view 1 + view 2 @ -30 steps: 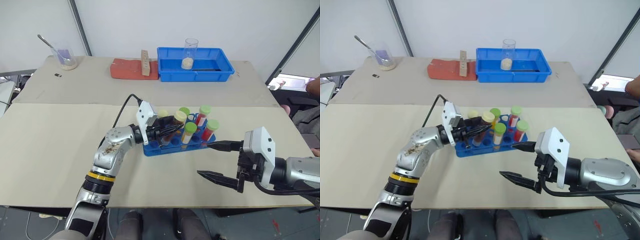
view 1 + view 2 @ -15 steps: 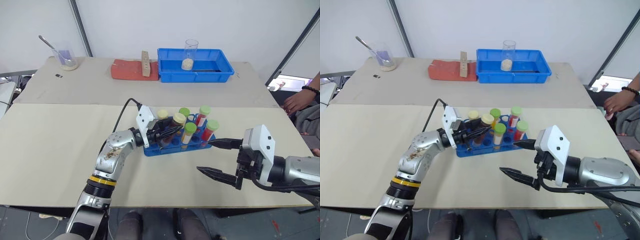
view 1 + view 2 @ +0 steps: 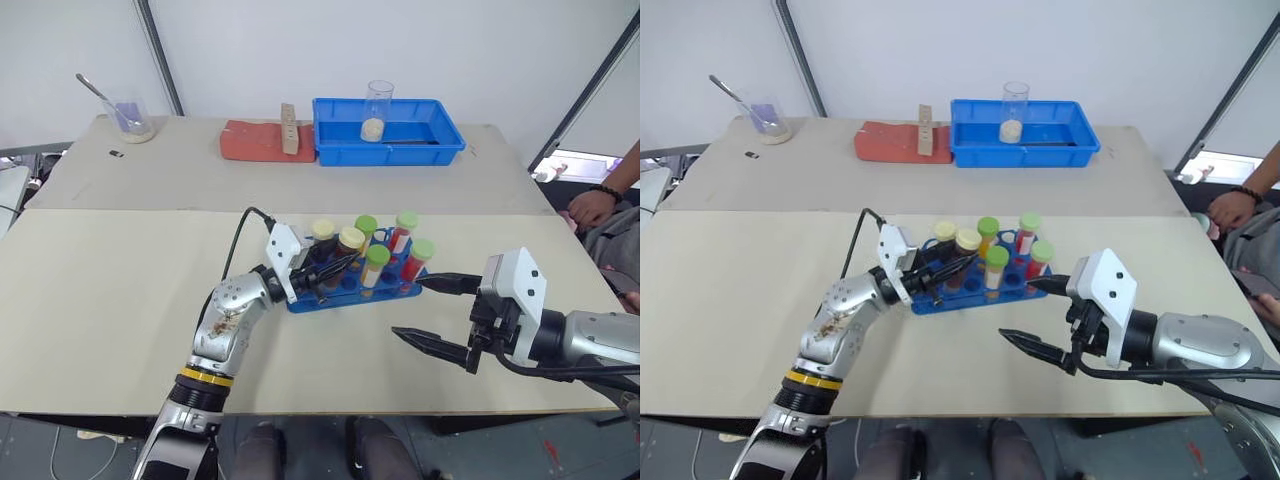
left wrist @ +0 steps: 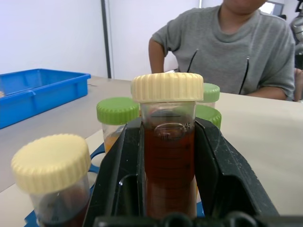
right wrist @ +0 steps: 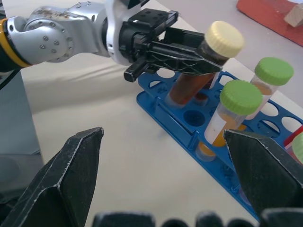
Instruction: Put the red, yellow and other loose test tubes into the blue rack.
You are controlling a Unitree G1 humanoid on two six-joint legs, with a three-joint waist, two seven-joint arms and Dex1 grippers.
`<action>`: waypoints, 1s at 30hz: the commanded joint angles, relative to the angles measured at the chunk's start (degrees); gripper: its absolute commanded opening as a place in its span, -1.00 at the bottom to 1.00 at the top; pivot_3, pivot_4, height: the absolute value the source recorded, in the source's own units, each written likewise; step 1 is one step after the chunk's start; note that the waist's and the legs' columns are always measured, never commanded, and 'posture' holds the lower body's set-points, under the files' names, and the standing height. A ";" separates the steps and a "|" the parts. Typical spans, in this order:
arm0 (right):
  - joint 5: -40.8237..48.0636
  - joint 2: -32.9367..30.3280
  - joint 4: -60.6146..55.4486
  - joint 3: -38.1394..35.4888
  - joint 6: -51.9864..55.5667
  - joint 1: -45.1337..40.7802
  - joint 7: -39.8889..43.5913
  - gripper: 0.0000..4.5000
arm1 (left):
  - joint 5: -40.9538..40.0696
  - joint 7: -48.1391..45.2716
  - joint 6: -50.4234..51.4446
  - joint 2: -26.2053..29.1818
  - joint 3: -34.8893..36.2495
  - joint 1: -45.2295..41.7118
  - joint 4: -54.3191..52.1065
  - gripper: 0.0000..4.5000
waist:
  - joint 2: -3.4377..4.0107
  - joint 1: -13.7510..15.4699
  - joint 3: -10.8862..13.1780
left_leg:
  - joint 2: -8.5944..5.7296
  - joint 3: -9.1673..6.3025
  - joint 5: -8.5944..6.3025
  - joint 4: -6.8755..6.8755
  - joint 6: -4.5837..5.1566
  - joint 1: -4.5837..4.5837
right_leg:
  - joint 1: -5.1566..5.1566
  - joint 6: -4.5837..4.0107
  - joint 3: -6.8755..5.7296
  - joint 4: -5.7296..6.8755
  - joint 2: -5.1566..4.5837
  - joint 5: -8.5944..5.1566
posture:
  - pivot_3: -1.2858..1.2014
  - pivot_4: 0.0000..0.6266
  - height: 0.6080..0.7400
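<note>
Right wrist view shows it best: the cream-capped tube of brown liquid [image 5: 203,64] leans cap-away from the left gripper [image 3: 335,268], its foot already down in a hole of the blue rack [image 3: 352,290] on the desk [image 3: 110,290]. The left fingers [image 5: 175,59] clamp it mid-body; straightening it seems the remaining move. The right gripper [image 3: 432,312] hangs near the rack's end, fingers spread wide and empty.

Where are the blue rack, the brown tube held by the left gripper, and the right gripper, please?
blue rack [image 5: 165,111]: right wrist view, its near edge.
brown tube [image 4: 168,165]: left wrist view, its liquid-filled body.
right gripper [image 3: 425,310]: left eye view, midway between its open fingertips.
</note>
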 commanded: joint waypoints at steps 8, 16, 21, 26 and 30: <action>0.21 -0.37 1.08 -2.09 -0.91 -1.54 -0.53 1.00 | 0.66 1.03 -1.10 3.39 1.47 3.10 -0.36 0.48 | 0.00 0.02 0.00 | 0.01 0.00 0.00 -0.06 0.00 0.00 | -0.04 -0.03 -0.01 0.00 0.01 -0.03 | 0.03 -0.52 1.00; -0.23 -2.25 3.69 -2.71 -1.16 -1.66 2.56 1.00 | -0.35 -3.63 4.43 12.73 2.17 6.65 -8.63 0.96 | 0.01 0.04 0.00 | 0.01 0.01 -0.01 -0.11 0.00 -0.14 | -0.08 -0.01 -0.04 -0.23 -0.03 -0.02 | 0.03 -0.52 1.00; -8.76 -7.77 10.33 -5.15 -9.71 1.53 13.35 1.00 | -4.45 -7.25 14.25 27.29 9.95 11.16 -20.54 0.96 | 0.02 0.03 0.01 | 0.08 0.04 -0.01 -0.21 0.00 -0.17 | -0.21 -0.03 -0.06 -0.26 -0.03 -0.03 | 0.03 -0.52 1.00; -13.90 -10.63 18.30 -7.02 -18.12 3.51 23.26 1.00 | -2.60 -6.91 17.70 37.37 17.43 18.03 -25.95 0.96 | 0.09 0.09 0.01 | 0.11 0.15 -0.02 -0.32 -0.01 -0.05 | -0.19 -0.05 -0.09 -0.43 -0.13 -0.05 | 0.03 -0.52 1.00; -14.27 -11.99 25.45 -6.68 -20.94 0.18 28.90 1.00 | -2.47 -5.08 19.96 39.86 23.84 22.07 -27.24 0.96 | 0.08 0.12 0.03 | 0.12 0.23 -0.03 -0.33 -0.02 -0.11 | -0.20 -0.01 -0.09 -0.62 -0.21 -0.02 | 0.03 -0.52 1.00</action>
